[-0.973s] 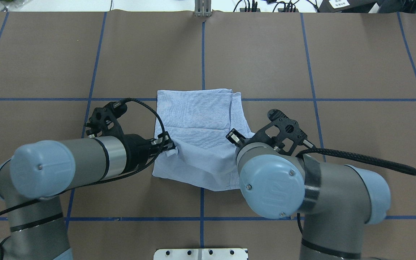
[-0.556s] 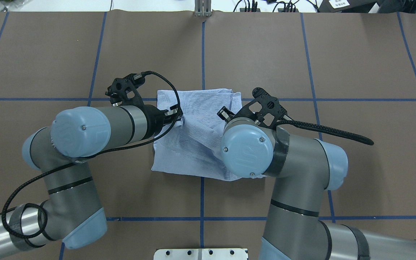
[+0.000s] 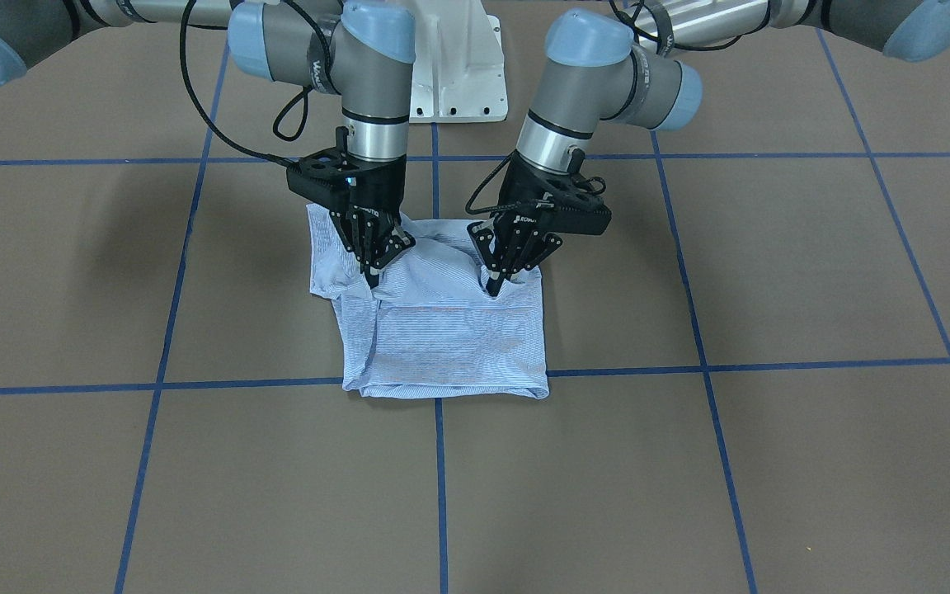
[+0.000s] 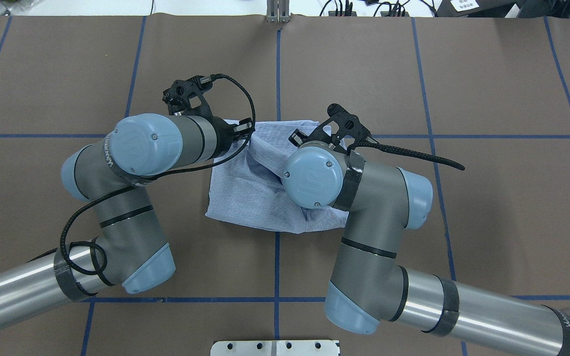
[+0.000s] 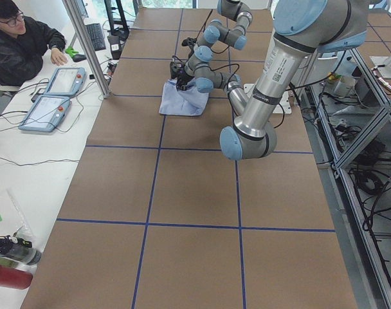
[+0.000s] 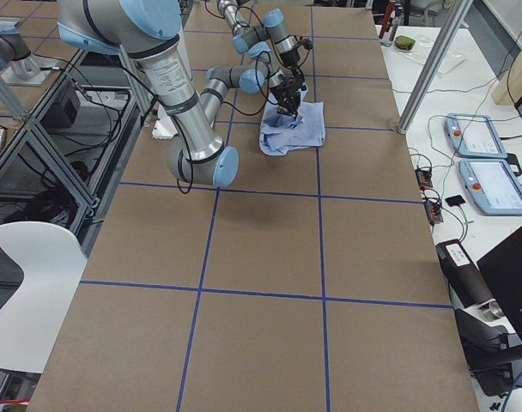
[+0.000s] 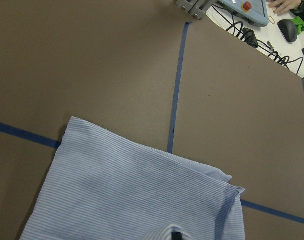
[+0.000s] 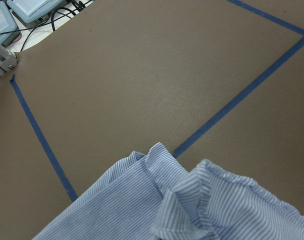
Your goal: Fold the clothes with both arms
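Over on the robot's left side, our left gripper [image 3: 493, 287], the black two-fingered one, has its fingers drawn to a point on a pinch of the light-blue, finely white-striped button-up shirt [image 3: 450, 338], toward the left end of the raised edge. The shirt's already down to a compact rectangle. It sits mid-table on the brown paper-covered table [image 3: 772, 462], straddling the centre blue tape line [image 3: 440, 495], with its far edge along a cross line of tape. The flap between the two grippers is up off the layer below and sags a bit in the middle. On the right, the right gripper [image 3: 372, 279], same black kind, is likewise closed on a bunch of cloth at the other end of that edge. From overhead its fingers hide under its own wrist, so we're going by the front view.

We'd say we're mid-fold: the near edge is held up, meant to go over the far half. Next bit needs both pinches carried level and at the same pace to the far edge, then lowered and let go together, or the top layer lands crooked. The right side looks more bunched, so we'd watch that.
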Robot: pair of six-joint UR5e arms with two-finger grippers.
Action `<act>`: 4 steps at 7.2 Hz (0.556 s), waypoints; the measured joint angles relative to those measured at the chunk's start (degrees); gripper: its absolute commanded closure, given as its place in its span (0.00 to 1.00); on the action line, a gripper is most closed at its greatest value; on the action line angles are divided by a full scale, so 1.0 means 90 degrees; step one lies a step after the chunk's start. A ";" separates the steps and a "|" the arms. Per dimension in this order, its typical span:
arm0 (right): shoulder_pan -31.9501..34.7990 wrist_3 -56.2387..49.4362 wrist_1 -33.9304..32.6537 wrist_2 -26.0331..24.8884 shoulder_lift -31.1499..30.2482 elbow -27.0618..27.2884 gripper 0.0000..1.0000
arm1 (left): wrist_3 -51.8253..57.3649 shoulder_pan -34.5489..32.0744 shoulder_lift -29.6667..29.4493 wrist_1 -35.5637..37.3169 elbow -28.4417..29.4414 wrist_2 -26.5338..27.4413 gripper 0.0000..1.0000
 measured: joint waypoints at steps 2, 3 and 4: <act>0.0096 -0.0219 0.0391 0.0119 0.0256 -0.0738 1.00 | 0.0334 -0.0118 -0.0163 -0.0072 0.0512 0.0008 1.00; 0.0127 -0.0383 0.0518 0.0193 0.0303 -0.0912 0.48 | 0.0485 -0.0157 -0.0200 -0.0148 0.0722 0.0029 0.66; 0.0171 -0.0580 0.0590 0.0286 0.0316 -0.0984 0.14 | 0.0636 -0.0176 -0.0217 -0.0290 0.0921 0.0068 0.01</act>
